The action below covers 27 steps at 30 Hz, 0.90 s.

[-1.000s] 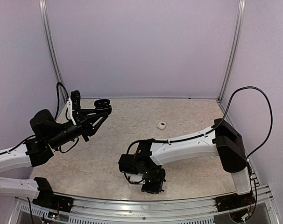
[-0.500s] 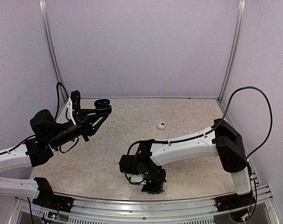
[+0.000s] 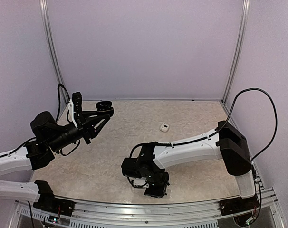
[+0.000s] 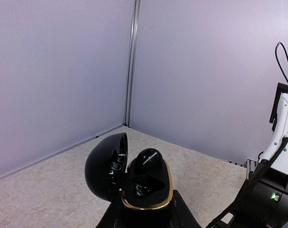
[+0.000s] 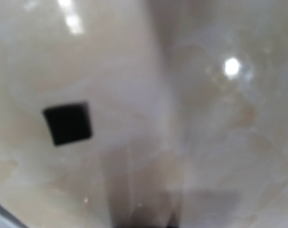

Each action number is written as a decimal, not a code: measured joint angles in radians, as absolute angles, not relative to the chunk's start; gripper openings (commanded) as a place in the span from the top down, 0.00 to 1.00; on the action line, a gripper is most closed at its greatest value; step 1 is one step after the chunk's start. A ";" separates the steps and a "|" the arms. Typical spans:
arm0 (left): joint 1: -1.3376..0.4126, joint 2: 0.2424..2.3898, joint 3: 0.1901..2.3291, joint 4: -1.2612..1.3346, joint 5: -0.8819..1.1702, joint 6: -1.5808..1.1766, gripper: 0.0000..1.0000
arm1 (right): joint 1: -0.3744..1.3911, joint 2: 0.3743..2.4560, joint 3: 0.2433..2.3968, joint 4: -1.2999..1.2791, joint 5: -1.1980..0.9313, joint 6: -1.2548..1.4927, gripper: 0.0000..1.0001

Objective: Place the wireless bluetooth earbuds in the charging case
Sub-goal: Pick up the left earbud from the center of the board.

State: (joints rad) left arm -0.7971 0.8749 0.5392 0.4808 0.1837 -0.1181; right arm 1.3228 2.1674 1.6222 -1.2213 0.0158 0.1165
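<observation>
The right gripper (image 3: 156, 190) has edged slightly at bottom centre, its fingers' state unclear, probably mid-pickup. The left fingers (image 4: 183, 216) pinch the open charging case (image 4: 146, 190).

I work in a lab test cell: bare lilac walls (image 3: 144, 47) above, aluminium corner posts (image 3: 236, 47), mounting rail (image 3: 110, 205) along the bottom edge.

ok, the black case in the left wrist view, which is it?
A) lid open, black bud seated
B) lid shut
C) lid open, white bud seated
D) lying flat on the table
A: the charging case sits in the left gripper, its lid swung open and a black earbud seated in one well.
</observation>
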 measured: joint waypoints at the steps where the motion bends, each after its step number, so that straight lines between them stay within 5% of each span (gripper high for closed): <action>1: -0.797 0.875 0.539 0.481 0.184 -0.118 0.95 | 1.323 2.167 1.622 -1.221 0.016 0.117 0.83; 14: -0.797 0.883 0.539 0.482 0.184 -0.118 0.95 | 1.285 2.119 1.630 -1.144 0.024 0.106 0.88; 27: -0.781 0.923 0.540 0.501 0.209 -0.123 0.96 | 1.181 1.731 1.611 -0.800 0.075 0.015 0.88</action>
